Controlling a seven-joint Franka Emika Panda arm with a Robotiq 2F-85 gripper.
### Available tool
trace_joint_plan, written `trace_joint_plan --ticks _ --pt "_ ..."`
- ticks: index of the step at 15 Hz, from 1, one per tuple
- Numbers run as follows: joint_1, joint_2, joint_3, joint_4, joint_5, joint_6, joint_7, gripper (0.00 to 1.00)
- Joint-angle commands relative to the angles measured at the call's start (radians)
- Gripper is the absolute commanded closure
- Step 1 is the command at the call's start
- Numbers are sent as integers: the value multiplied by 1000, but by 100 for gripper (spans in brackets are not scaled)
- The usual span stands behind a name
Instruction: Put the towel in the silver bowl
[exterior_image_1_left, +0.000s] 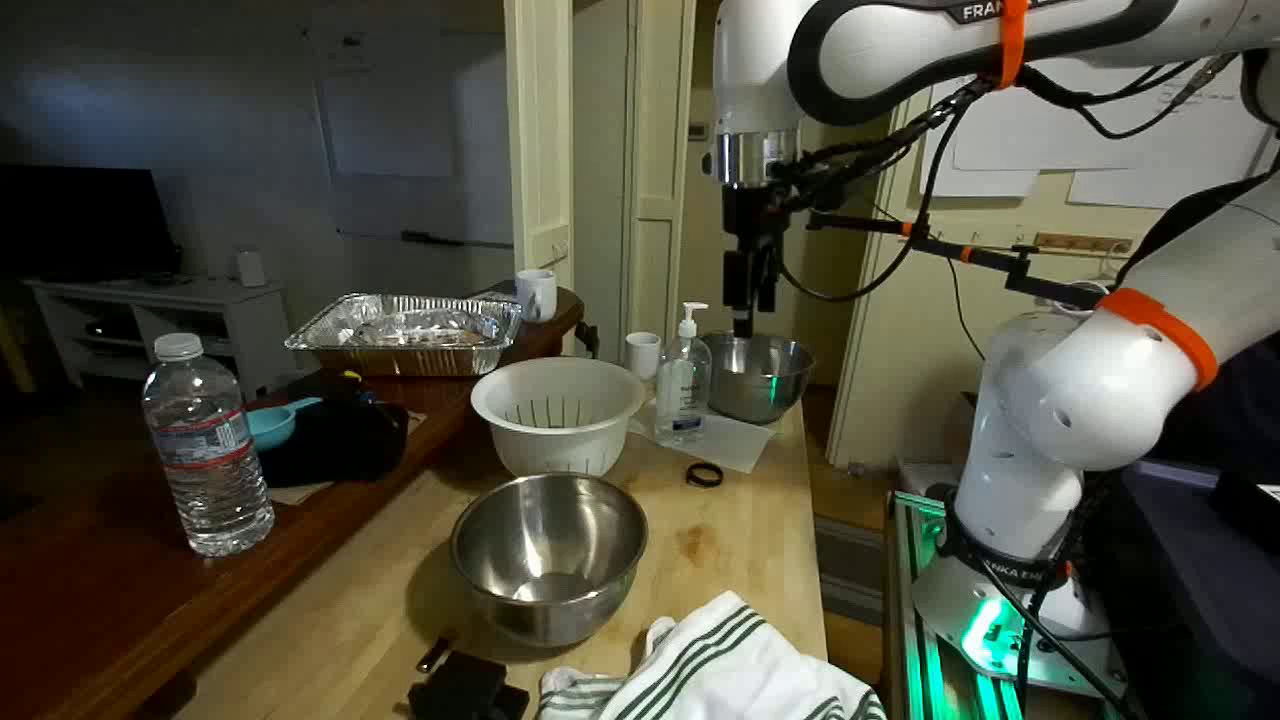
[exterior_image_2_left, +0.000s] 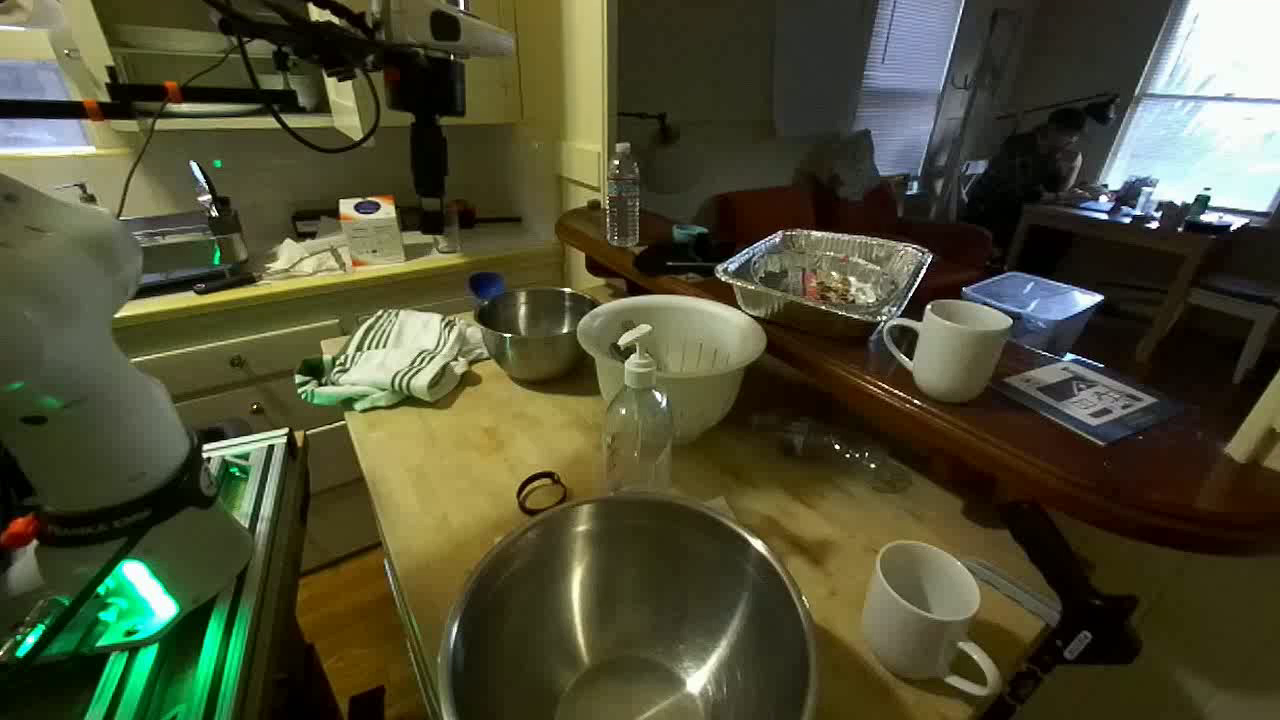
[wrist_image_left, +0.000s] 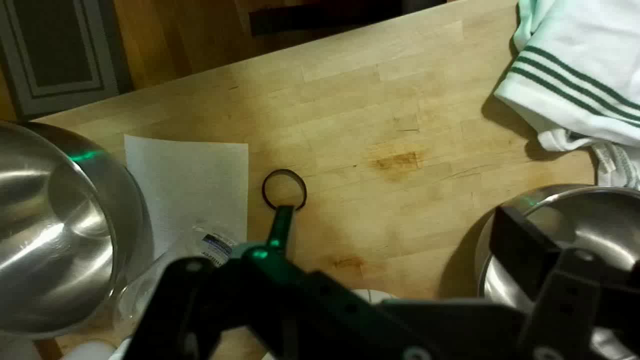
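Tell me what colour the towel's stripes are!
Dark green stripes on the white towel, clearest in the wrist view.

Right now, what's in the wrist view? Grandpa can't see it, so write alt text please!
An open, empty claw hangs over a wooden tabletop. A green-striped white towel is at top right, one silver bowl at lower right, another silver bowl at left beside white paper, with a black ring between the bowls.

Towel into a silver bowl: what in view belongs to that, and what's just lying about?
Job:
White towel with green stripes
Round silver metal bowl nearest it, or another silver metal bowl; unclear which

Lying about:
White slotted plastic colander
Clear plastic pump bottle
Thin black ring
Rectangular foil tray
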Motion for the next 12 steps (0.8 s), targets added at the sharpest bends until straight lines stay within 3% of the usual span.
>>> trace_joint_plan --ticks 1,9,12 --pt "4 1 -3 2 -2 -2 2 0" --pt "4 1 -3 2 -2 -2 2 0" --pt "-11 -14 19 -55 39 132 129 0"
